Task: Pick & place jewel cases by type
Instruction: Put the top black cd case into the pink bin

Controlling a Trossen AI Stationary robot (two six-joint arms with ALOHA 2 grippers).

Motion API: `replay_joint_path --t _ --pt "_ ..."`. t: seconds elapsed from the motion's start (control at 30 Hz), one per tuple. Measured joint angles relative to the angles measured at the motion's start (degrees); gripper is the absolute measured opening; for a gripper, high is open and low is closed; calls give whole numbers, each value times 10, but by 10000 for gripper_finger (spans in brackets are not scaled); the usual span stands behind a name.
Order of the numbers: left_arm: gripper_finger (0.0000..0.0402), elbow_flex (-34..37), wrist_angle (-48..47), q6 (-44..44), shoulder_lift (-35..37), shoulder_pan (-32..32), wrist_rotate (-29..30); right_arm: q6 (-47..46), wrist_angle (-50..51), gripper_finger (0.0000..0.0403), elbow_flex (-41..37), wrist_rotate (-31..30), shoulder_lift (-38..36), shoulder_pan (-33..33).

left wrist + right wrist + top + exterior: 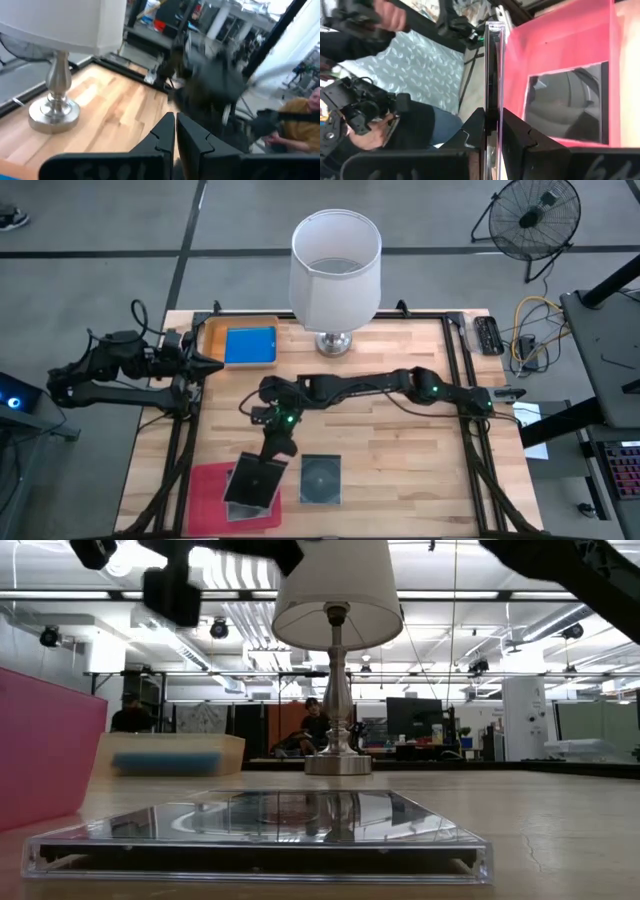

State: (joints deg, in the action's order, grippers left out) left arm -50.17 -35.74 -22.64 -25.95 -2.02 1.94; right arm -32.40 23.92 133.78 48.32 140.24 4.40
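Over pink tray (pixel 205 498), right end effector (pixel 278 448) grips unlabelled case (pixel 254 482).

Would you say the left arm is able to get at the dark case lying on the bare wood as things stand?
Probably not easily. The left gripper sits shut by the orange tray, while the right gripper, shut on a dark case over the pink tray, stands between it and the dark case on the wood.

Both arms are matte black, built from slim tube links with chunkier joint housings. The right arm (pixel 400 385) has small green lights glowing at its wrist and a black cable looping off it. The left arm (pixel 110 370) has cables trailing too. The right gripper (pixel 492 131) has dark angular fingers (pixel 517 132) with stepped inner edges; the left gripper (pixel 175 131) looks the same.
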Motion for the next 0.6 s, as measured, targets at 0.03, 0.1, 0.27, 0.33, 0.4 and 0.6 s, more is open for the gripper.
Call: replay_joint_path --t 0.03,0.1,0.27,0.33,0.4,0.6 --pt "0 -8 -10 0 -6 0 -3 7 17 28 0 1 -12 -2" --pt "0 -24 -26 0 -20 0 -8 36 61 28 0 -3 -40 -5" --pt "0 -65 -31 5 -68 0 -11 130 206 28 0 -66 -123 -9" --pt "0 -82 -42 5 -92 0 -17 161 264 28 0 -90 -155 -10" --pt "0 -99 -52 10 -117 0 -41 181 315 28 0 -118 -185 -13" --pt "13 -175 -80 17 -196 0 -87 219 417 28 0 -199 -254 -31"
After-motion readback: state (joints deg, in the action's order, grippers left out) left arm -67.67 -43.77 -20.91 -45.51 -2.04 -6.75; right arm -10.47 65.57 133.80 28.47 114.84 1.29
